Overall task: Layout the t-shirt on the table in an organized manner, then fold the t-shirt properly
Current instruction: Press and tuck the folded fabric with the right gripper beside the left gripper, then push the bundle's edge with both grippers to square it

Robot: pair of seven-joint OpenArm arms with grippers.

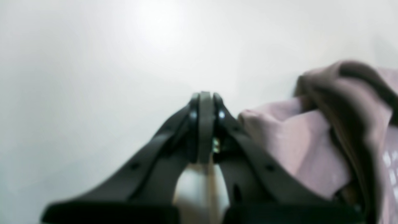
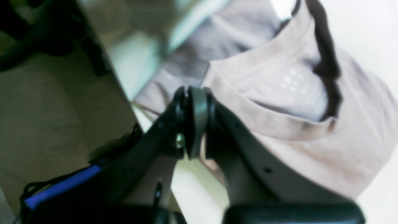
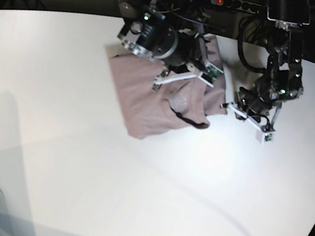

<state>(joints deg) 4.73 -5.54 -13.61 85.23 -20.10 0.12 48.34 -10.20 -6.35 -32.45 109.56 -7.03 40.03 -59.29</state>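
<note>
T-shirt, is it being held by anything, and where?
Not by the left gripper, shut on nothing. The right gripper is shut over the t-shirt; whether it pinches cloth, I can't tell.

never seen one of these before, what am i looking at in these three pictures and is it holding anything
This is a robot with two arms, each ending in a gripper that pinches things. The base view looks over the white table, with both arms reaching in from the top. The other two pictures come from cameras on the wrists.

A mauve piece of clothing, the t-shirt, lies bunched and wrinkled on the table. The left gripper is shut beside it, with no cloth visible at its tips. The right gripper is closed over the shirt near the table's edge; whether it pinches cloth, I cannot tell.
</note>
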